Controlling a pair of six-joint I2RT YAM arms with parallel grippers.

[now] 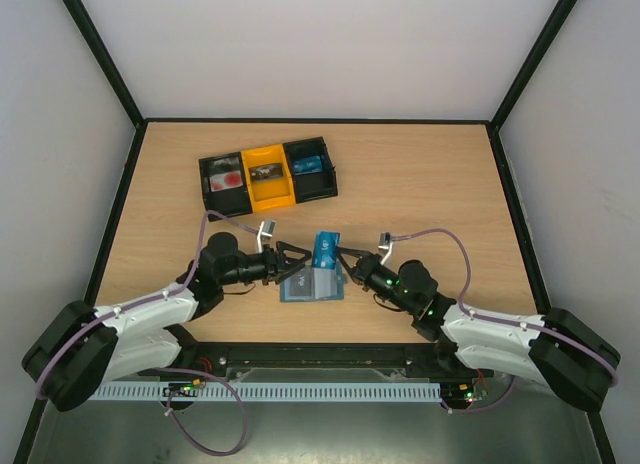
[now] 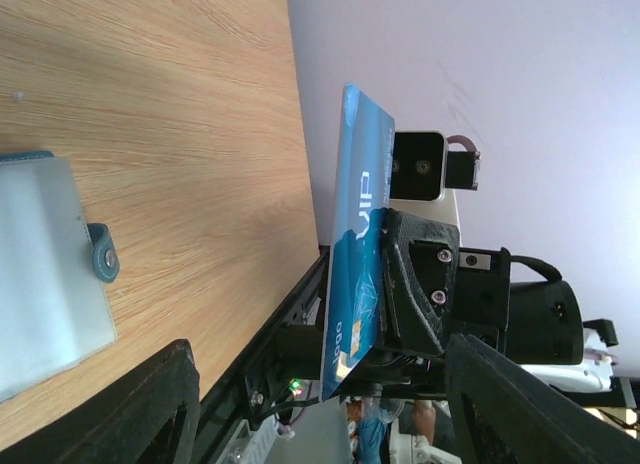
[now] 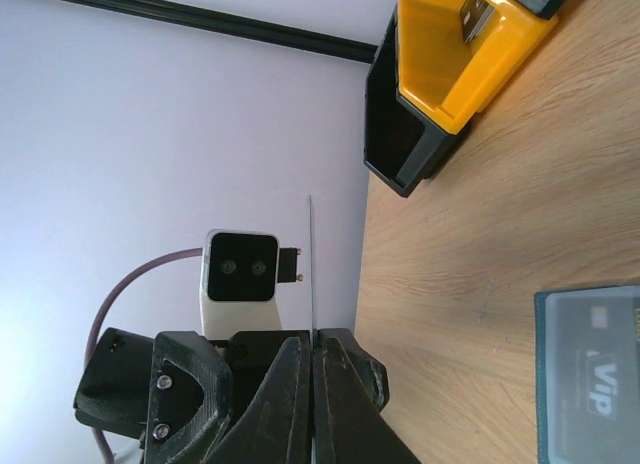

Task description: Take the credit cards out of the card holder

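Observation:
The slate grey-blue card holder point(image 1: 312, 287) lies open on the table between the two grippers. It also shows in the left wrist view point(image 2: 45, 274) with its side tab. A bright blue credit card point(image 1: 326, 249) with white print stands on edge above the holder, and my right gripper point(image 1: 346, 265) is shut on it. In the right wrist view the card point(image 3: 311, 264) shows edge-on between the closed jaws of my right gripper point(image 3: 312, 336). A greyish card marked VIP point(image 3: 600, 389) sits in the holder. My left gripper point(image 1: 300, 261) is open and empty, facing the blue card point(image 2: 358, 254).
A black-and-yellow three-compartment tray point(image 1: 265, 174) with small items stands at the back left of the table, and it shows in the right wrist view point(image 3: 450, 54). A black frame edges the wooden table.

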